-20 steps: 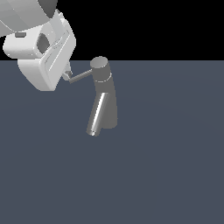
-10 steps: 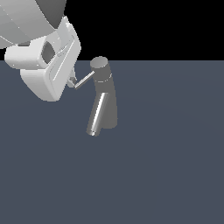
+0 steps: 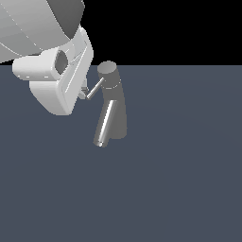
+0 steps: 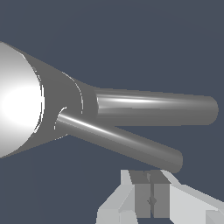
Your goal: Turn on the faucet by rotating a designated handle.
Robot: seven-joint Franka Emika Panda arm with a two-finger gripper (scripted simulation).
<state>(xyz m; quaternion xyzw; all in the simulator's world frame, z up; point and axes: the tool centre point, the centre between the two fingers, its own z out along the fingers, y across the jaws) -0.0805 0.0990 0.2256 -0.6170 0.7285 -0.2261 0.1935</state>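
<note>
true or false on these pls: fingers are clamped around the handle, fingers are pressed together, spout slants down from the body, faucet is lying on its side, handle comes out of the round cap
1. The fingers are clamped around the handle. False: in the wrist view they sit beside its tip, nothing between them.
2. The fingers are pressed together. True.
3. The spout slants down from the faucet body. True.
4. The faucet lies on its side. False: it stands upright.
5. The handle comes out of the round cap. True.

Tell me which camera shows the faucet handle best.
The wrist view: the handle fills the picture, running from the faucet cap to its free end near the gripper. In the exterior view it is a small rod.
</note>
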